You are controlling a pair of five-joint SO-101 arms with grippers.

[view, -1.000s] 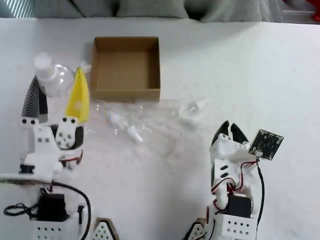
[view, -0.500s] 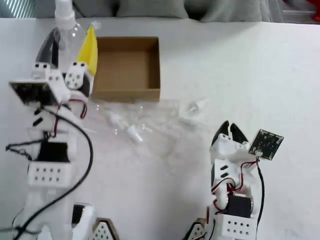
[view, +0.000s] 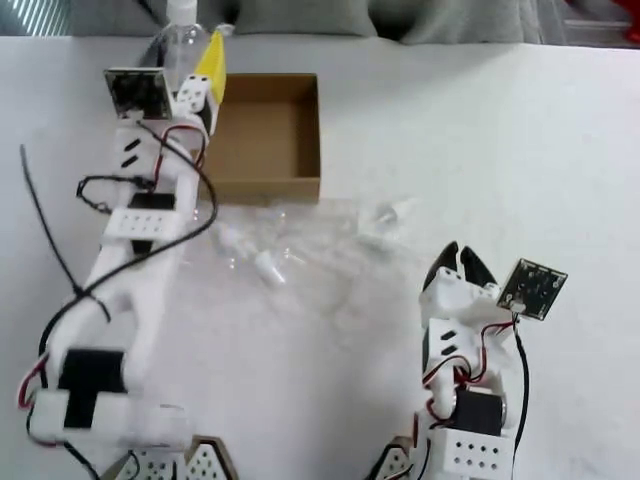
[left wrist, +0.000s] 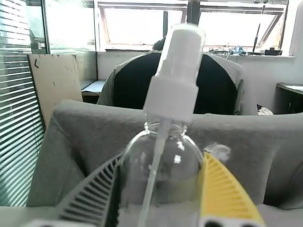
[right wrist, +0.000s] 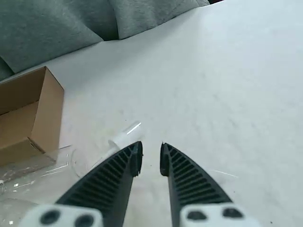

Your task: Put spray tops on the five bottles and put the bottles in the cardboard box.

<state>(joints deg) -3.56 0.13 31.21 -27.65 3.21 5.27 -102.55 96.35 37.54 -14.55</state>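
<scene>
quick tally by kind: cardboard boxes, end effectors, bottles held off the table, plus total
cardboard box: 1
end effectors: 2, left end effector and right end effector
bottle with spray top, held by the left one: 1
total: 4
clear pieces lying on the table: too see-through to count

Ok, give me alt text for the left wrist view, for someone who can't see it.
A clear bottle with a white spray top on its neck is held between the left arm's jaws, one grey and one yellow. Behind it are a grey cushioned backrest and bright windows.
</scene>
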